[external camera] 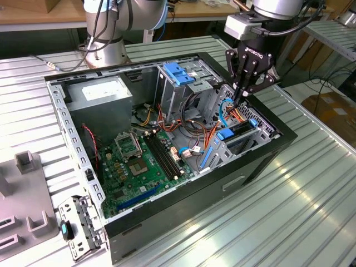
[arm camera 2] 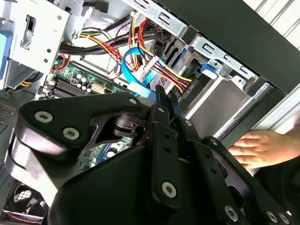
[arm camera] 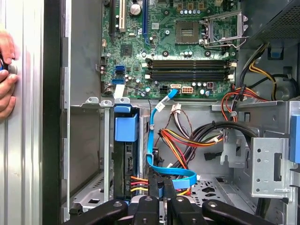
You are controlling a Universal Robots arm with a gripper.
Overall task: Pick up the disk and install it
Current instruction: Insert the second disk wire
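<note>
Exterior view puts my gripper [external camera: 239, 99] low inside the open computer case [external camera: 261, 158], fingertips down among the wiring at the drive-bay corner. The disk [external camera: 238, 133] is not in my hold. It already sits in its grey sheet-metal bay, standing on edge, just below and slightly toward the exterior view's left of my fingertips, very near but not touching them. In the first wrist view the disk [arm camera: 123, 164] reads as a thin dark slab capped by a smooth blue plastic rail tab [arm camera: 125, 126], its long axis parallel to the black side wall of the case, between that wall and me. My fingers are drawn almost together, and a flat, glossy blue cable [arm camera: 154, 140] runs down between them — I judge they are pinched on it — with a bundle of red, yellow and black wires [arm camera: 176, 145] just beside. Beyond lies the green motherboard [arm camera: 187, 51], studded and matte. A person's hand [arm camera 2: 262, 147] rests outside the case wall on the ribbed metal table [external camera: 289, 211].
</note>
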